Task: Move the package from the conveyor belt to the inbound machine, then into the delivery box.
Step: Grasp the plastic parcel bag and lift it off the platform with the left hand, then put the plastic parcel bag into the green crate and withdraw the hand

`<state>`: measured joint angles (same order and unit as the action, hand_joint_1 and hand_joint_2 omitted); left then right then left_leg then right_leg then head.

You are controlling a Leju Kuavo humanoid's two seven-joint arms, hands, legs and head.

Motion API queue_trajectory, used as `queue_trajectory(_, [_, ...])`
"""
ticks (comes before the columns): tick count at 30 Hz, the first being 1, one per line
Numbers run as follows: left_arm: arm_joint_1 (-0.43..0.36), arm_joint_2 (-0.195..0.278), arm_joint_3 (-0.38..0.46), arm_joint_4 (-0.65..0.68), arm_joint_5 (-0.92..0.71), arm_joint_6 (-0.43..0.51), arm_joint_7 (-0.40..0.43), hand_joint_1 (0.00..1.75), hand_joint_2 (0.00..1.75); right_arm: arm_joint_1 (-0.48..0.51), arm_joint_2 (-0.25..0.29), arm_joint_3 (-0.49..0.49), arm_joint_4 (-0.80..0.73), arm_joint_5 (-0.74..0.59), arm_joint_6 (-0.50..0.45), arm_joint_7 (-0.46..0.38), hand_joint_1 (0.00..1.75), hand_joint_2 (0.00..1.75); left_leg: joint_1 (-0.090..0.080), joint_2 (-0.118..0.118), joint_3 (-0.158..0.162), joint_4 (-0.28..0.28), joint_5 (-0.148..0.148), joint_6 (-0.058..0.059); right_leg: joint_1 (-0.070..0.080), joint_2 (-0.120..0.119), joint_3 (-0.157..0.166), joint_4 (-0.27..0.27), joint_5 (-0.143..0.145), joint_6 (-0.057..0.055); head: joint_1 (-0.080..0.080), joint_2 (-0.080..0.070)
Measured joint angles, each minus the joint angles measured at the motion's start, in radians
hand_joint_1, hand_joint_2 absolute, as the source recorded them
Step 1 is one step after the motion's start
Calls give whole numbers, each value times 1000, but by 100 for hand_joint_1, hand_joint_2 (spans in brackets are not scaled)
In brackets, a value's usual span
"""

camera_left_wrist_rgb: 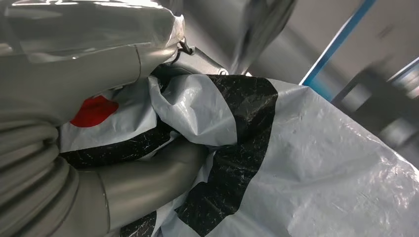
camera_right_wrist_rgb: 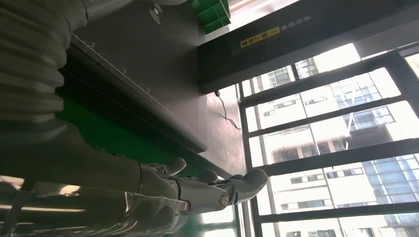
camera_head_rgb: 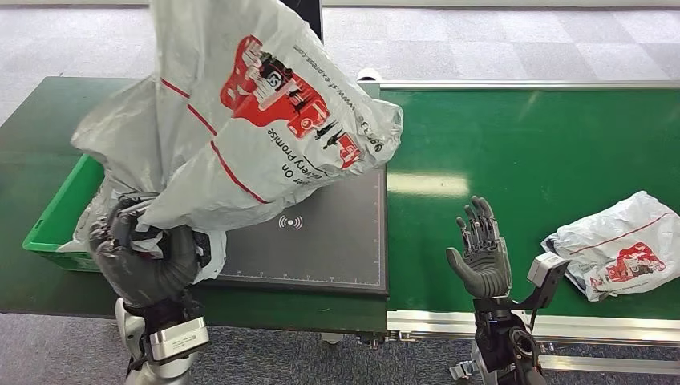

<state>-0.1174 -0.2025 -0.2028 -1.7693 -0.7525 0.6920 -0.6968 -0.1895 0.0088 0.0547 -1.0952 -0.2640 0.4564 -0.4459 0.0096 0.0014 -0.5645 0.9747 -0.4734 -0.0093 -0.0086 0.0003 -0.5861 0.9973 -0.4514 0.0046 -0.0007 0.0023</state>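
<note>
My left hand (camera_head_rgb: 144, 253) holds the bag (camera_head_rgb: 257, 120) by its bottom edge, with the fingers curled tight around the bunched plastic. I hold it up high so it hangs in the air above the dark scan pad (camera_head_rgb: 321, 241) and the green box (camera_head_rgb: 60, 216). I think the scan is done or nearly done, and the box is the next stop. My left arm comes up from below, with the wrist bent back under the bag. My right hand (camera_head_rgb: 481, 257) is spread wide and holds nothing. It stands palm up over the green belt (camera_head_rgb: 529, 144), out of the way. A second bag (camera_head_rgb: 621, 245) lies on the belt just beside it.
</note>
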Motion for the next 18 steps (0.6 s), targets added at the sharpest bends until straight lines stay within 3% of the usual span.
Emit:
queue_trajectory(6, [-44,-31,120,-110,-130,0,-1,175,175,9,-2,7,-1,-2,-11,-4,0,175,0,0,0,0,0,0,0,0,0,0,0,0,0,0])
queue_trajectory(10, [-82,-53,207,-93,-213,-1,23,175,175,22,-2,7,-11,6,-16,-4,0,175,0,0,1,0,0,0,0,0,0,0,0,0,0,0])
queue_trajectory(12, [-119,-66,268,-10,-301,-1,117,175,175,32,-1,7,-22,17,-20,-4,0,175,0,-1,1,0,0,0,0,-1,1,0,0,0,0,0])
queue_trajectory(15, [-170,-58,354,156,-407,-1,348,175,175,46,4,6,-40,37,-23,-3,0,175,0,3,1,0,0,0,0,1,0,0,1,-1,0,0])
queue_trajectory(18, [-210,-32,408,274,-421,0,444,175,175,52,7,4,-47,49,-23,2,0,175,0,4,1,0,0,0,0,2,0,0,1,-1,0,0])
